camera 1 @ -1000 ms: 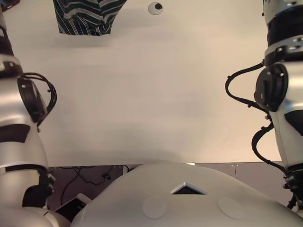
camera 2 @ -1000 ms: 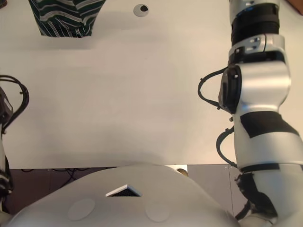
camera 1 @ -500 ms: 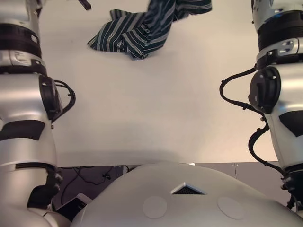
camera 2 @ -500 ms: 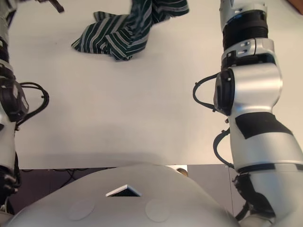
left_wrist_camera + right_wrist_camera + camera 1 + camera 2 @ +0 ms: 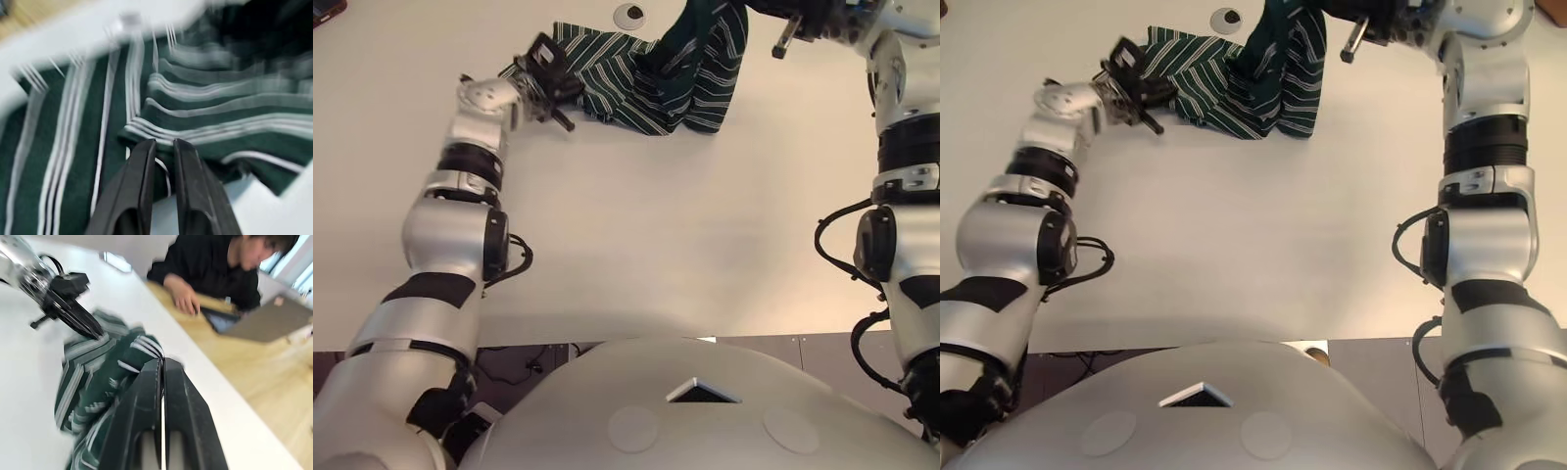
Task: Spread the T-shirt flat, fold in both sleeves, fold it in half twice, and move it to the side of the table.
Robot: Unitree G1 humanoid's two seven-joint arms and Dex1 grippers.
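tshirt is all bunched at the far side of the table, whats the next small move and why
Probably grip the T-shirt with the left pincer, then draw the two pincers apart sideways. The left pincer is still empty just over the T-shirt, low on the table, the right pincer holds another part lifted, and the cloth between them lies crumpled; spreading them should likely pull it flatter.

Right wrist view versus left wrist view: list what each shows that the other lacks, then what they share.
Right wrist, not left: the right gripper shut on the raised T-shirt, a laptop on a wooden desk. Left wrist, not right: the T-shirt's folds beyond the left gripper's empty fingers, close up. Both: the striped T-shirt, the white table, the left gripper at the shirt's edge.
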